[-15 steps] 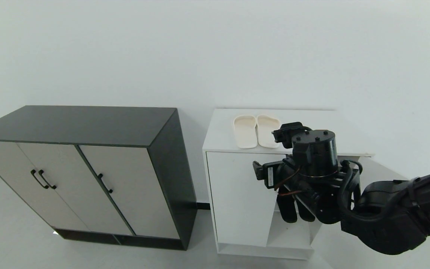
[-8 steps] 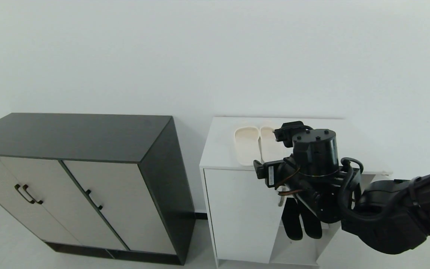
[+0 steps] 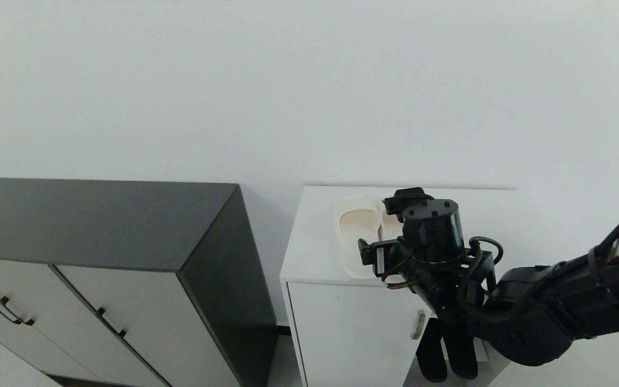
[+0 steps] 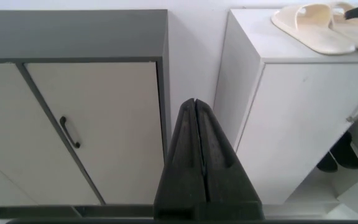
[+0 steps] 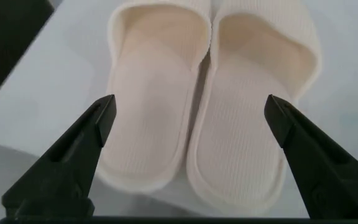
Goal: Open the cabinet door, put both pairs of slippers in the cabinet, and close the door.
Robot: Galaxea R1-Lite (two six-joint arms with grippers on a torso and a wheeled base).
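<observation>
Now, my right gripper (image 5: pixel 190 104) spread wide near cream slippers (image 5: pixel 157 118); I fear clamping one, other sliding off white cabinet (image 3: pixel 309 258).

Readable text, numbers and signs: none that I can make out, one small white label (image 3: pixel 382 259) on the bracket at the right arm's wrist, its print too small for me to read.
</observation>
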